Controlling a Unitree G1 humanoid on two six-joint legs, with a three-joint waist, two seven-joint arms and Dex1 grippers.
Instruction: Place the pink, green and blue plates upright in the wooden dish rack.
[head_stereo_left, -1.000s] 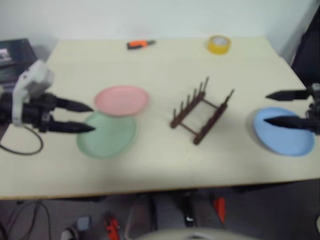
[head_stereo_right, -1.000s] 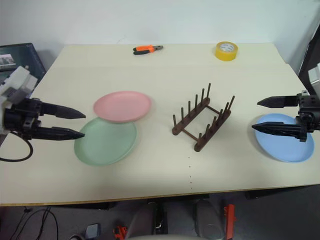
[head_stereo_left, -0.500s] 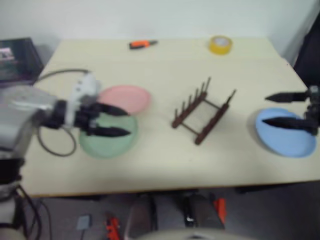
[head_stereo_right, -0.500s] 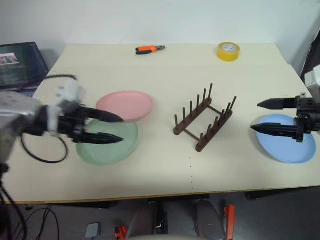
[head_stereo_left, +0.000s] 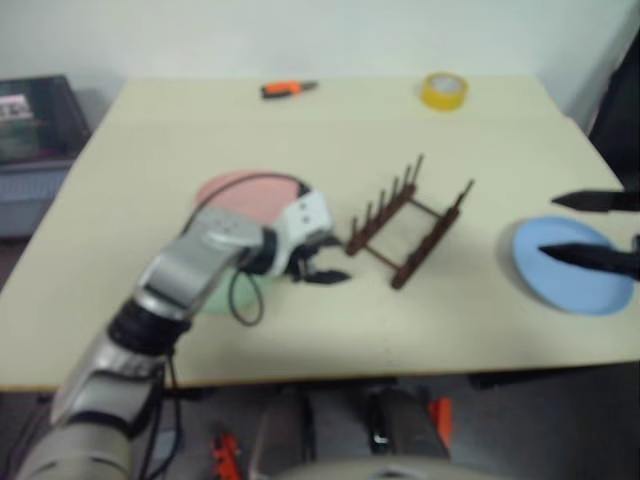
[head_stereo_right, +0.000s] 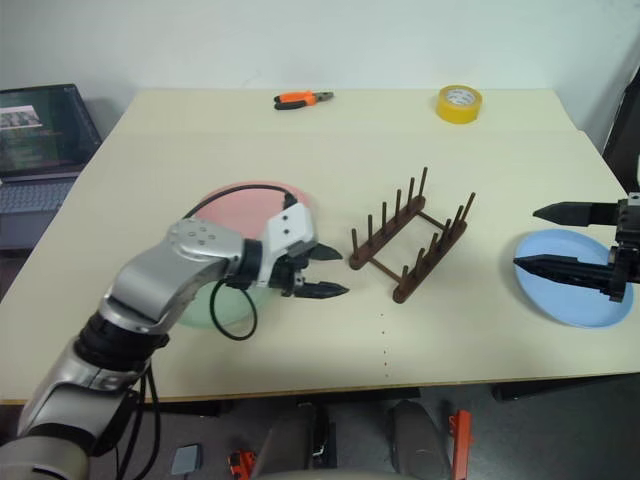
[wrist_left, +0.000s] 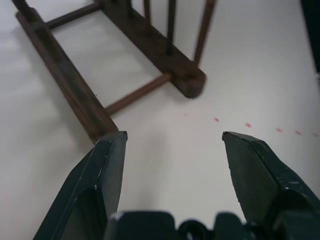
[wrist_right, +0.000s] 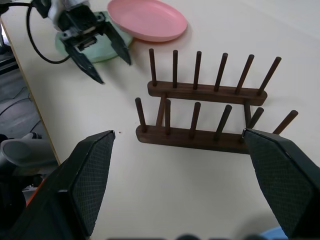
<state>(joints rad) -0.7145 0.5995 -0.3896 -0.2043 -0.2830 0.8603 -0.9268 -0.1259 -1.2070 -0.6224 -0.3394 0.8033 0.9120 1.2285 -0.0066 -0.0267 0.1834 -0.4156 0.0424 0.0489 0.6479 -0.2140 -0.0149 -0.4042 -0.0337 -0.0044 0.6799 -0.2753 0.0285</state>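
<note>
Both of my tools stand with their fingers apart and nothing between them. My left tool (head_stereo_right: 328, 272) reaches across the pink plate (head_stereo_right: 240, 205) and the green plate (head_stereo_right: 195, 305), its black fingertips over bare worktop (head_stereo_right: 330, 140) just beside the near end of the wooden dish rack (head_stereo_right: 410, 245). From its wrist, that end of the rack sits a little past my fingers (wrist_left: 102, 175), not touching them. My right tool (head_stereo_right: 545, 238) hangs spread wide at the worktop's right side, its lower finger over the blue plate (head_stereo_right: 570, 300), which lies flat there, well apart from the rack. Pink and green plates lie flat too, pink overlapping the far edge of green, left of the rack. No plate stands among the rack's pegs. Along the far edge lie an orange-handled tool (head_stereo_right: 302, 98) and a yellow tape roll (head_stereo_right: 458, 102).
</note>
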